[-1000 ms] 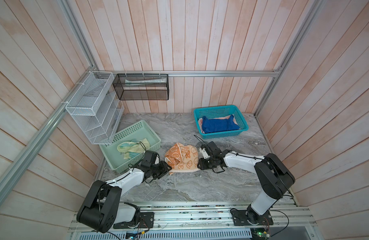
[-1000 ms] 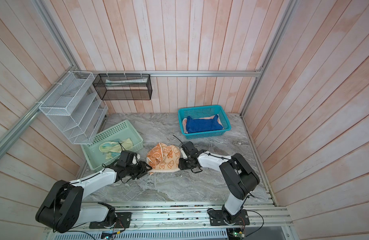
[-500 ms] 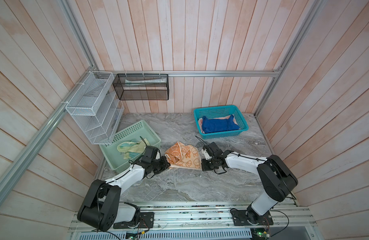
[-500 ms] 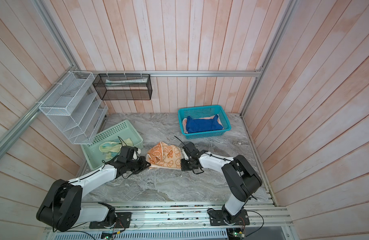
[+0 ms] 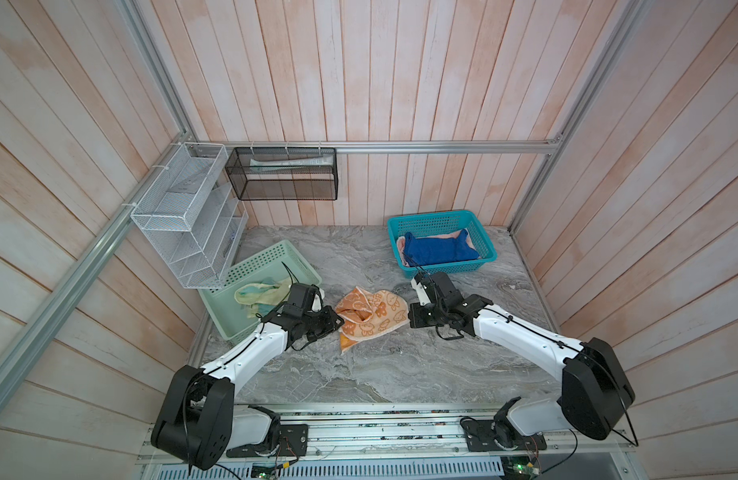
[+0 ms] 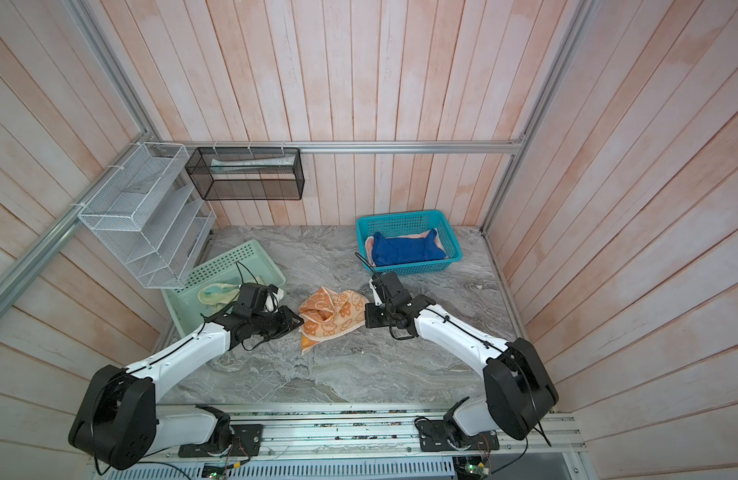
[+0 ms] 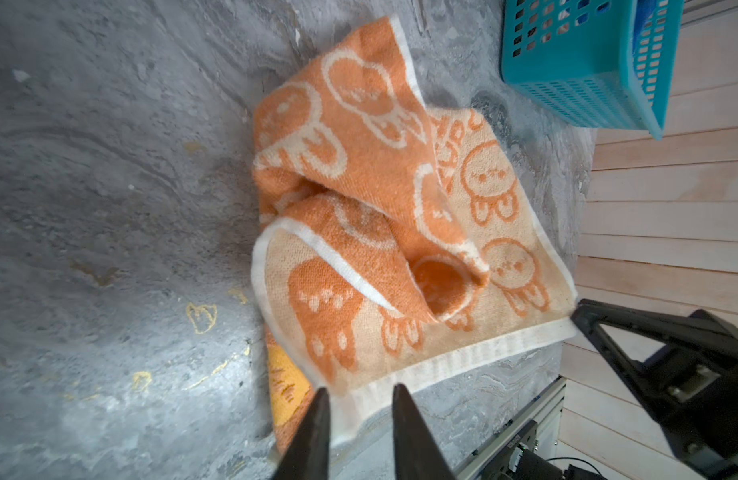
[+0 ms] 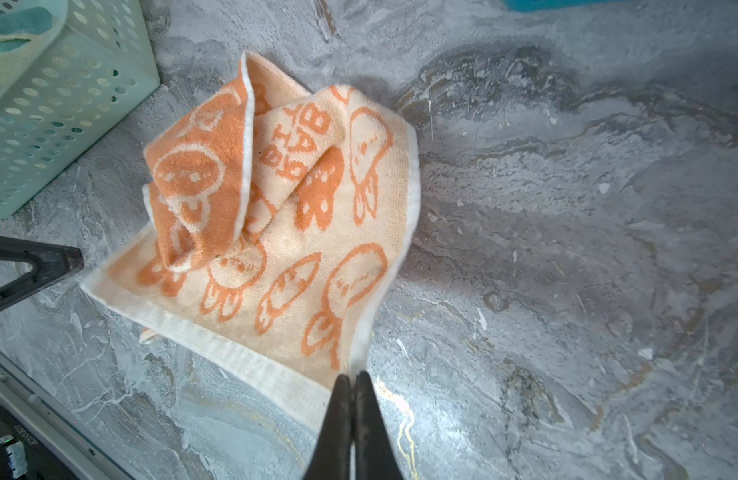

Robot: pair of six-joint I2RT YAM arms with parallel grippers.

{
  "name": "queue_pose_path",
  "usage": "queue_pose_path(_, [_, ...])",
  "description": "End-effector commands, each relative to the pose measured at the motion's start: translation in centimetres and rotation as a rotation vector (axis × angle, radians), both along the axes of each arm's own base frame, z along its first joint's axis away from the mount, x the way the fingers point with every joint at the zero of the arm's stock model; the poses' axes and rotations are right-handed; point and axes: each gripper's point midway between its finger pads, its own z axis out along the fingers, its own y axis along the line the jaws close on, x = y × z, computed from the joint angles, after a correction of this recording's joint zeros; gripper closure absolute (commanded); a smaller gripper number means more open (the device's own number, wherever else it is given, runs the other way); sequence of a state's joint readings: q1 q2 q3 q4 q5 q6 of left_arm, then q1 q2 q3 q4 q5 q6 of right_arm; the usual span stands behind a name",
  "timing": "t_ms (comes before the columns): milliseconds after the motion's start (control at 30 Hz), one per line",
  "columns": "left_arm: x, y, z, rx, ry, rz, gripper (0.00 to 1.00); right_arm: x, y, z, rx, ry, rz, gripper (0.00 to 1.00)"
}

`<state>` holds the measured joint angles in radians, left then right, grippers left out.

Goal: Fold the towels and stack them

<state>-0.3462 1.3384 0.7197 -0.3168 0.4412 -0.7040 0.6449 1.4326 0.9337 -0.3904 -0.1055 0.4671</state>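
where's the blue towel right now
In both top views the blue towel lies in the teal basket at the far right of the table, atop a pink towel, beyond the orange towel.

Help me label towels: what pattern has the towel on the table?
The towel is orange-and-cream with cartoon figures; clearest in the left wrist view.

Fuzzy looped terry on the orange-and-cream towel [image 7: 359,145], matt marble-look tabletop [image 5: 359,374] — slotted plastic teal basket [image 5: 450,268], pale wood-plank walls [image 5: 359,83], white wire-mesh rack [image 5: 172,195].
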Motion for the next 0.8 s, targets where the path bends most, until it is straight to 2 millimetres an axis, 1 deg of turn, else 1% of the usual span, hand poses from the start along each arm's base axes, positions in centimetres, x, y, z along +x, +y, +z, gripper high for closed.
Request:
queue_pose_path(0, [-1.2,-0.4,-2.2,-0.004,0.068,-0.039,0.66,-1.3,-0.7,-2.0,-0.02,0.074,-0.006,1.0])
queue_pose_path(67, [-1.5,-0.4,-2.8,-0.005,0.081,-0.04,0.65,-1.4,-0.6,-2.3,-0.013,0.085,-0.01,1.0])
queue_pose_path(167, [-2.0,-0.6,-3.2,-0.018,0.094,-0.04,0.65,-1.5,-0.7,-2.6,-0.012,0.091,-0.012,1.0])
queue_pose_path(300, [-2.9,0.2,-4.4,0.027,0.126,-0.013,0.55,-1.7,-0.7,-3.0,-0.02,0.101,-0.009,1.0])
queue_pose_path(367, [-3.2,0.4,-5.1,0.03,0.138,-0.009,0.52,-1.8,-0.7,-3.3,-0.023,0.109,-0.006,1.0])
queue_pose_path(533, [-3.3,-0.2,-5.9,-0.009,0.159,-0.011,0.5,-2.1,-0.7,-4.1,-0.034,0.132,0.005,1.0])
queue_pose_path(600, [-3.0,-0.3,-5.7,-0.014,0.15,-0.007,0.54,-2.1,-0.8,-4.1,-0.038,0.129,0.004,1.0])
queue_pose_path(767, [-1.8,0.4,-3.9,0.043,0.095,0.008,0.79,-1.5,-0.9,-3.3,-0.046,0.101,-0.003,1.0])
